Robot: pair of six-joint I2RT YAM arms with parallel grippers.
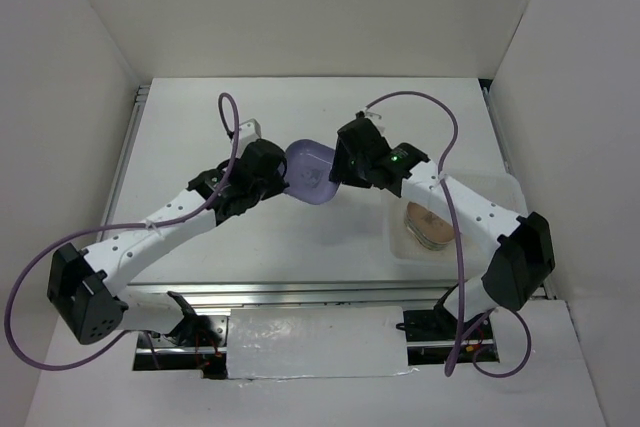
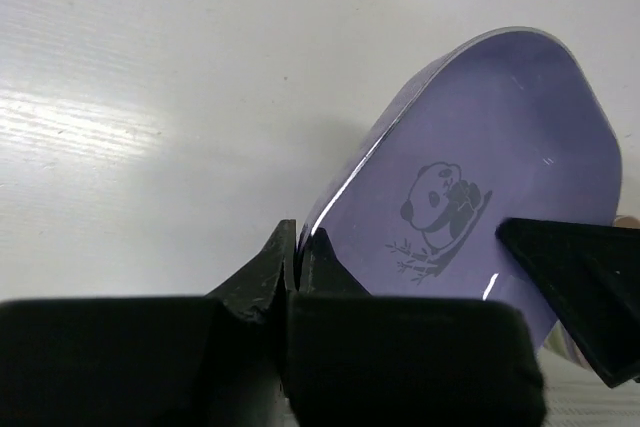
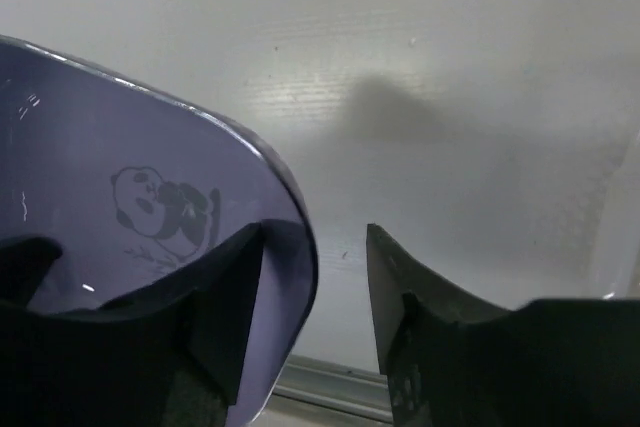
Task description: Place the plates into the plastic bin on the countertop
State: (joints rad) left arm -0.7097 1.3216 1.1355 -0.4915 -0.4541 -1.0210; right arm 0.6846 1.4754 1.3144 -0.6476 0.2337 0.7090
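Note:
A purple plate with a panda print is held tilted above the white countertop, between my two grippers. My left gripper is shut on its left rim; in the left wrist view the fingertips pinch the plate's edge. My right gripper is open, with its jaws either side of the plate's right rim; one finger lies over the plate's face, the other stands apart from it. The plastic bin sits at the right and holds a stack of plates, with a brownish one on top.
White walls enclose the countertop on the left, back and right. Metal rails run along the near edge and the left side. My right arm reaches over the bin's left part. Cables loop above both arms.

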